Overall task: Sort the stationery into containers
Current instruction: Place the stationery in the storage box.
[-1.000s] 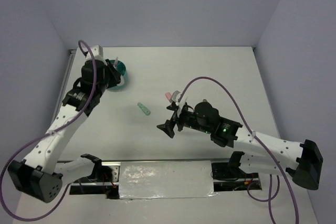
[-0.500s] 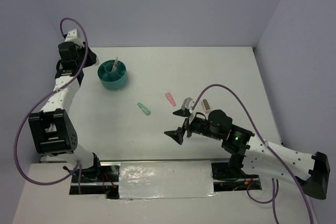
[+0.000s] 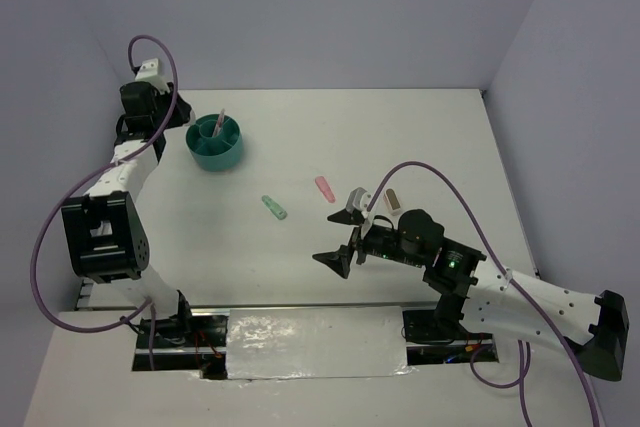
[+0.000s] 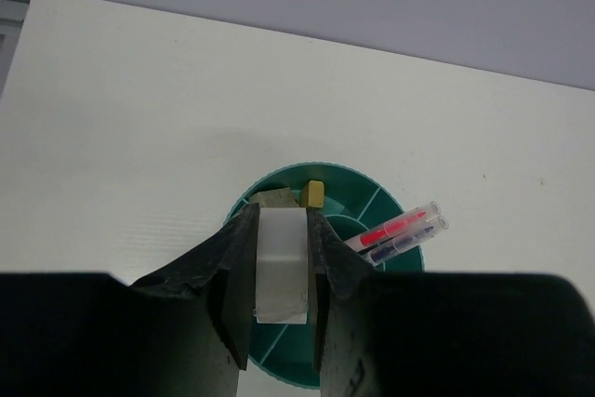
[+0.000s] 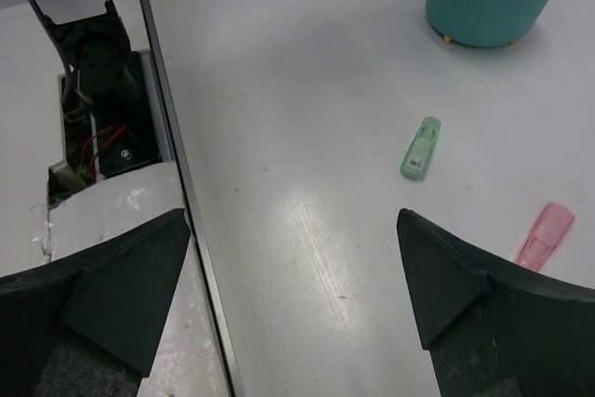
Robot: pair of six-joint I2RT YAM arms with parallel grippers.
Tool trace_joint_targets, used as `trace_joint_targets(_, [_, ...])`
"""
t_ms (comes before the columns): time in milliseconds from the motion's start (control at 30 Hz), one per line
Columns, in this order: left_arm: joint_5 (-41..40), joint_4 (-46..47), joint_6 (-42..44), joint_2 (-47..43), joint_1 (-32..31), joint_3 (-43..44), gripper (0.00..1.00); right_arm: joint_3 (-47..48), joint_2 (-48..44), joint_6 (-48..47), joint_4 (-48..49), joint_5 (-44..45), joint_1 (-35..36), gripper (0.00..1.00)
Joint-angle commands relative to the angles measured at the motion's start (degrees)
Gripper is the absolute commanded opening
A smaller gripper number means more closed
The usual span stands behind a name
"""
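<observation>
I'm looking at the white counter (image 3: 420, 137) carrying everything. The left arm (image 3: 105, 187) is reaching toward the far-left corner. The right arm (image 3: 500, 292) is stretching low across the near right.

The teal organizer (image 3: 216, 152) is sitting far left on the counter, just beside the left arm's tip.

The right end effector (image 5: 293, 228) is hanging fully released over bare counter, with nothing between its fingers. The left end effector (image 4: 282, 218) is clenching a white piece (image 4: 282, 267), both fingers pressing on its sides. I can't tell if it's tape or a block. In the left wrist view it's overlapping the organizer's left side, and I can't say whether it's over a compartment.

Two pens (image 4: 402, 232), one red and one blue, are leaning in the organizer, their ends poking past its rim.

Three loose blocks are lying mid-counter, well apart from the organizer:
- The mint-green block (image 3: 274, 208) is sitting nearest the organizer.
- The pink block (image 3: 325, 189) is lying to the right of it.
- The brown block (image 3: 392, 199) is sitting near the right arm's wrist.

A beige block (image 4: 275, 198) and a yellowish bit (image 4: 313, 194) are sitting inside the organizer just behind the left fingertips. Which compartment, I can't tell.
</observation>
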Motion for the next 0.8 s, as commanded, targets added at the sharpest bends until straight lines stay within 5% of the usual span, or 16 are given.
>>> trace_joint_targets(0, [-0.31,2.46,1.60,1.60,0.17,1.99,0.05,-0.64,-0.49,0.29,2.35,-0.44,0.08,1.00])
trace_joint_targets(767, [-1.63,1.84,2.56,5.92,0.17,0.14,0.21,-0.64,-0.14,0.29,2.26,-0.35,0.08,1.00])
